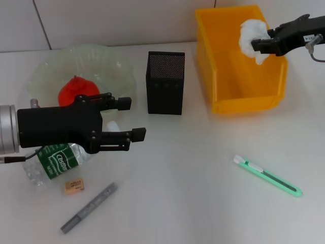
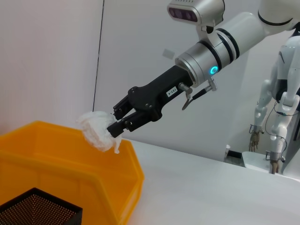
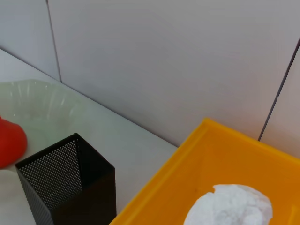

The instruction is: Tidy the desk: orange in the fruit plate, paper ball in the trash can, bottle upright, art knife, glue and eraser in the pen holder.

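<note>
Our right gripper [image 1: 258, 44] pinches the paper ball [image 1: 251, 34] above the yellow trash can [image 1: 223, 96], at one o'clock on the desk. Our left gripper [image 1: 133, 118] hovers with jaws spread over the lying bottle [image 1: 53, 161] at eight o'clock. At ten o'clock the orange [image 1: 76, 89] sits in the fruit plate [image 1: 109, 63]

— What is seen under everything?
— A white tabletop [image 1: 203, 213], backed by a pale wall [image 1: 101, 23] that is divided by thin dark seams
— And farther off?
— In the left wrist view, a white jointed figure [image 2: 289, 58] is seen standing beyond the table's far edge
</note>
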Available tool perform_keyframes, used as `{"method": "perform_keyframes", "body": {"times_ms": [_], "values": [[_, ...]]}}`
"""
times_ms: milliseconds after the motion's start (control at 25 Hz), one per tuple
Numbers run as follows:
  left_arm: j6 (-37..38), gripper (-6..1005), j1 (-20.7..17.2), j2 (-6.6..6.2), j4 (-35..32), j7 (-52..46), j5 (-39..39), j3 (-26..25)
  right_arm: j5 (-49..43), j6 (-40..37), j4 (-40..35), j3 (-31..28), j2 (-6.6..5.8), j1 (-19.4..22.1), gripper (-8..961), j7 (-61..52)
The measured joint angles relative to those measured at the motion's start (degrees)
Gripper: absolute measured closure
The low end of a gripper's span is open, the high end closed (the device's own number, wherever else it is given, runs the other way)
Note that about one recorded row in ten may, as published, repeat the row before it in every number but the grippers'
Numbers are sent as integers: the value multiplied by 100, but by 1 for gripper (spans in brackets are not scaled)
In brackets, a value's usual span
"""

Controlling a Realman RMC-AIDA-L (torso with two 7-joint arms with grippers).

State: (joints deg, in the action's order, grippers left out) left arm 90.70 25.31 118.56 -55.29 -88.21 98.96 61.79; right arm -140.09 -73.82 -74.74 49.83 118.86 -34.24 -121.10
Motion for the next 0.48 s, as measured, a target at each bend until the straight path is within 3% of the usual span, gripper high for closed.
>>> {"method": "perform_keyframes", "body": {"times_ms": [120, 320, 480], "values": [[0, 185, 0, 0, 1, -5, 1, 0, 5, 2, -4, -15, 6, 4, 661, 8], [8, 185, -10, 0, 1, -8, 1, 0, 100, 8, -13, -54, 10, 20, 458, 8], [9, 185, -14, 0, 1, -10, 1, 0, 138, 54, -27, -58, 10, 53, 379, 8]]}}
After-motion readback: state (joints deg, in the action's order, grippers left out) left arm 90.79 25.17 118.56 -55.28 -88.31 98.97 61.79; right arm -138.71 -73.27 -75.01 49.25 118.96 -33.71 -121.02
